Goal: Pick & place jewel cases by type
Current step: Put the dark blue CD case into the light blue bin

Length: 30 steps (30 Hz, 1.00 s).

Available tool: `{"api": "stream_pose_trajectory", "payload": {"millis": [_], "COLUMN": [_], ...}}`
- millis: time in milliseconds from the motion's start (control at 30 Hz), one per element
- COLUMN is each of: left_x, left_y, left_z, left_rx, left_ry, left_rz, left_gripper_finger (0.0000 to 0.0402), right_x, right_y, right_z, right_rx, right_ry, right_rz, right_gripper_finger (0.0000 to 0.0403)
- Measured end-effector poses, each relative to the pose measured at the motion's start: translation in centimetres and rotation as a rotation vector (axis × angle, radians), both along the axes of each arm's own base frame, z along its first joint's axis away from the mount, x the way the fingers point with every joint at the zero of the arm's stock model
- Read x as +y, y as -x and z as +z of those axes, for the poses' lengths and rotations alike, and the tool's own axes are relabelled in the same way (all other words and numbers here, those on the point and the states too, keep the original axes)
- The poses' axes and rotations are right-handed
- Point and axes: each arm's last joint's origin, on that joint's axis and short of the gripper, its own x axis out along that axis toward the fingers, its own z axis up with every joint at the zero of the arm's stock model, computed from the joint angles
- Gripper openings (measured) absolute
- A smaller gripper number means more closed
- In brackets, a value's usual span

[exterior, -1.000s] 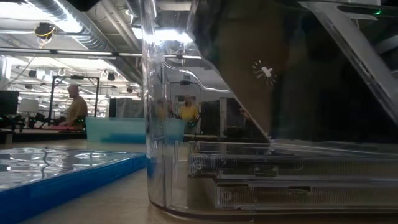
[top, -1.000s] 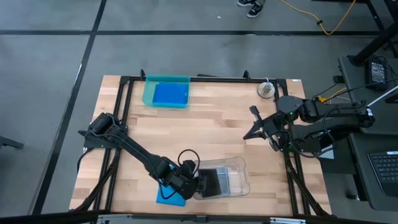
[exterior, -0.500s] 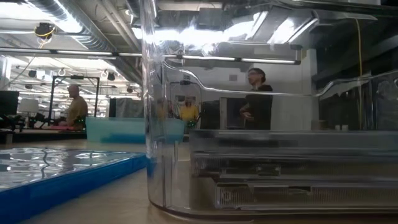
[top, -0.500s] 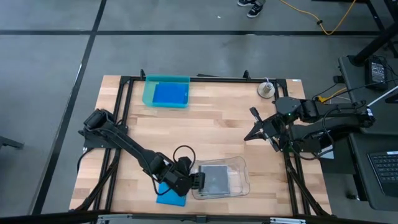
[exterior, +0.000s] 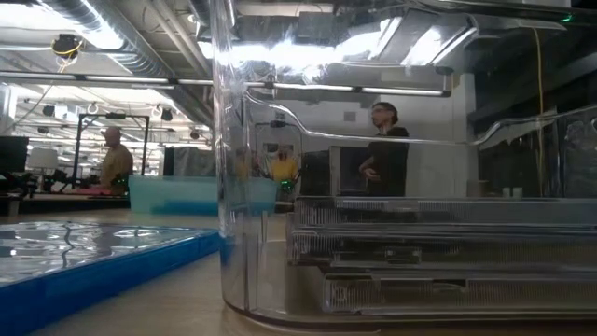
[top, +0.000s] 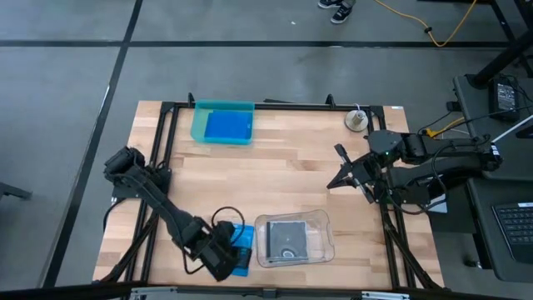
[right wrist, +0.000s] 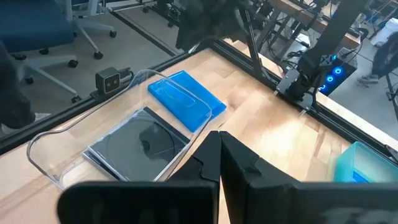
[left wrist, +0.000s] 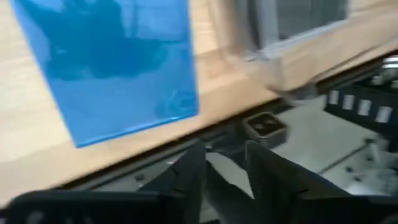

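In the left wrist view the left gripper (left wrist: pixel 224 165) has its two dark fingers (left wrist: pixel 186 171) parted with only a narrow gap between them and nothing held; they hang past the table's front edge, with the loose blue jewel case (left wrist: pixel 112 65) lying flat on the wood beyond them. In the high view that gripper (top: pixel 221 260) sits at the lower centre-left of the frame, partly over the same blue jewel case (top: pixel 241 258), which lies just left of the clear plastic tray (top: pixel 321 218). A second ago the gripper was at the tray's left end with a dark case tilted under it; half a second ago it had drawn back left, and now it is further left and clear of the tray. The grey disc cases (top: pixel 287 240) lie flat inside the tray, and the low view shows the stack (exterior: pixel 438 252) with three layers where two lay before. The right gripper (top: pixel 339 177) hangs at the right-centre of the high view, its fingers (right wrist: pixel 233 165) pressed together and empty, unchanged in place. The teal tray (top: pixel 221 107) at the upper left holds more blue cases (top: pixel 227 126), as before
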Motion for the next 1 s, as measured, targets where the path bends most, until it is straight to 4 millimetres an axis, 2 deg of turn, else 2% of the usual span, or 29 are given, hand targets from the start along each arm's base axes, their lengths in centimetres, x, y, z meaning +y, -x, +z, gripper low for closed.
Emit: {"api": "stream_pose_trajectory", "payload": {"millis": [133, 267, 400, 600, 733, 1000], "left_x": [-0.7, -1.2, -1.2, -0.7, 0.0, 2.6], "left_y": [0.3, -0.2, -1.1, -2.1, -2.0, -0.6], "left_z": [-1.6, -3.8, -6.1, -8.8, -10.1, -12.3], "left_rx": [0.055, 0.093, 0.132, 0.202, 0.287, 0.372], "left_ry": [-0.073, -0.163, -0.249, -0.352, -0.432, -0.509], "left_rz": [-0.042, -0.131, -0.243, -0.377, -0.456, -0.550], "left_gripper_finger": [0.0057, 0.0008, 0.0002, 0.0002, 0.0002, 0.0002], "right_x": [-0.1, -0.9, -2.0, -3.2, -3.6, -4.1], "right_y": [0.0, -0.2, -0.3, -0.2, -0.3, -0.3], "right_z": [0.0, -0.2, -0.9, -1.4, -1.3, -1.2], "right_rx": [0.006, 0.042, 0.097, 0.133, 0.121, 0.115], "right_ry": [-0.003, -0.048, -0.111, -0.181, -0.185, -0.246], "right_rz": [-0.040, -0.199, -0.335, -0.431, -0.457, -0.507], "right_gripper_finger": [0.0007, 0.0007, 0.0007, 0.0007, 0.0007, 0.0007]}}
